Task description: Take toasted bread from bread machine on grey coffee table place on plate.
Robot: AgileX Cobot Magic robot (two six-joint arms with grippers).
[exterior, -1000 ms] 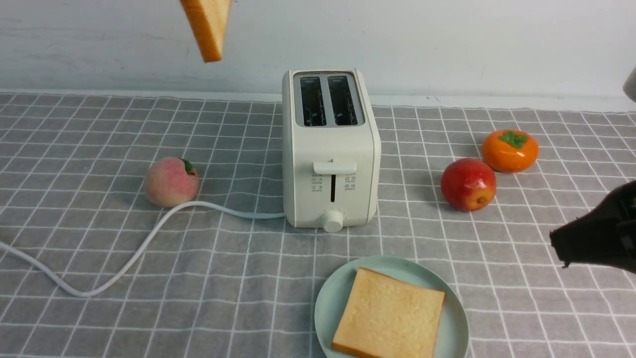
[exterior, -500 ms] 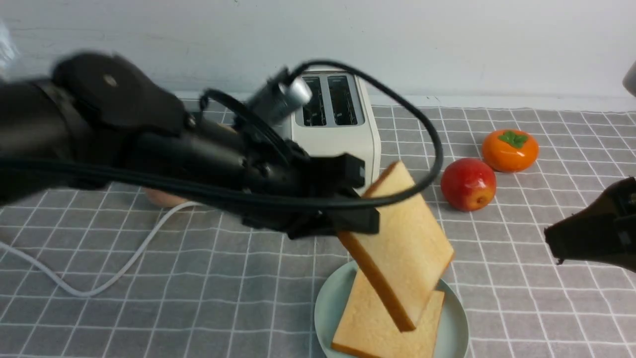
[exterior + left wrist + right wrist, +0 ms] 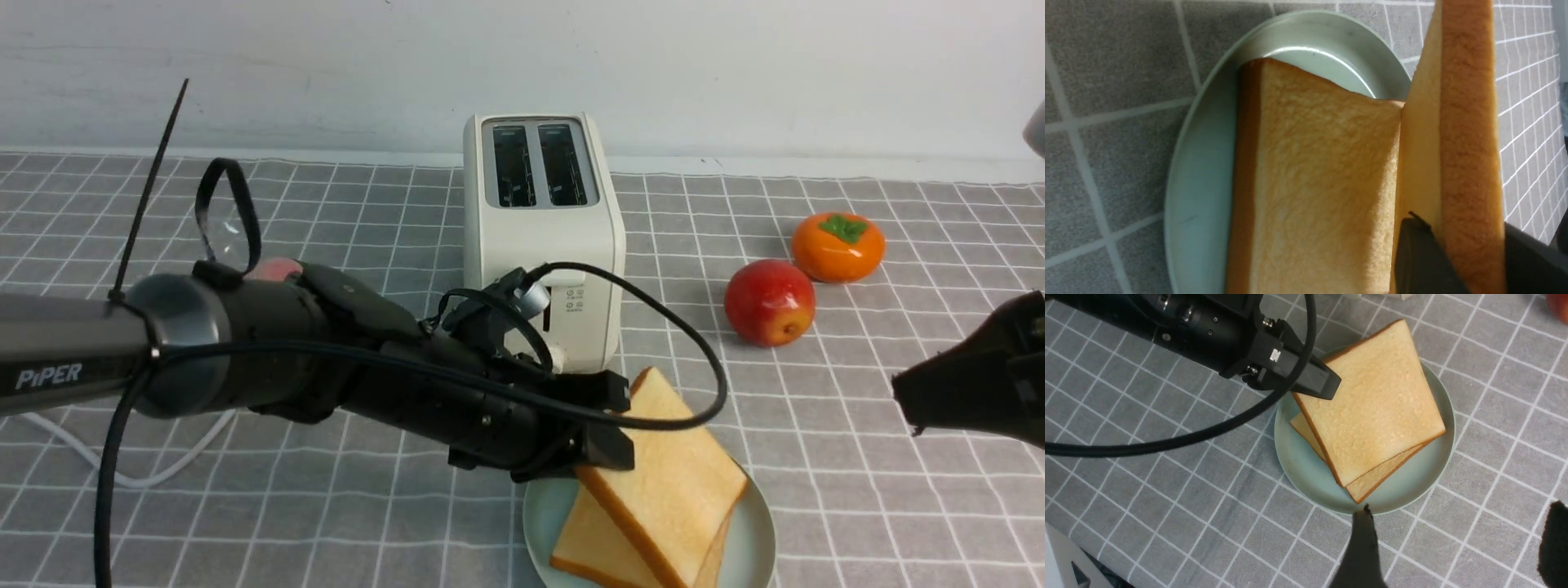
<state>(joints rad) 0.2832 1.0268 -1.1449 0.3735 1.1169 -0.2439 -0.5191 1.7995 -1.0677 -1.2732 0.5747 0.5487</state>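
Toasted bread, the upper slice [image 3: 682, 478], lies partly across the lower slice [image 3: 589, 531] over the plate [image 3: 756, 535], turned out of line with it. The wrist view of the left arm shows it leaning rather than flat, with a wedge of space beneath one side. The toaster [image 3: 604, 245] stands beyond, at 11 o'clock from the plate as the front view has it, both slots empty.

The step in hand looks to be the last: letting the second slice down. I'd judge it best done low and slow, settling the slice's raised side toward the lower slice before the fingers part fully, so that it doesn't drop and skid toward the rim at 5 o'clock. Then back the fingers out along their own line, toward 10 o'clock, without lifting or twisting; a sideways brush could drag the slice or nudge the plate over the table [image 3: 857, 465]. The looping cable [image 3: 714, 371] hangs close to the bread and deserves watching too.

As for the left claw [image 3: 618, 421], it reaches in from 10 o'clock, its fingers parted by about the slice's thickness, one on each face near the edge. Whether they pinch it or merely flank it, I can't tell. The right claw [image 3: 1459, 543] waits off at 2 o'clock from the plate, fingers spread wide, nothing between them, well apart from the bread.
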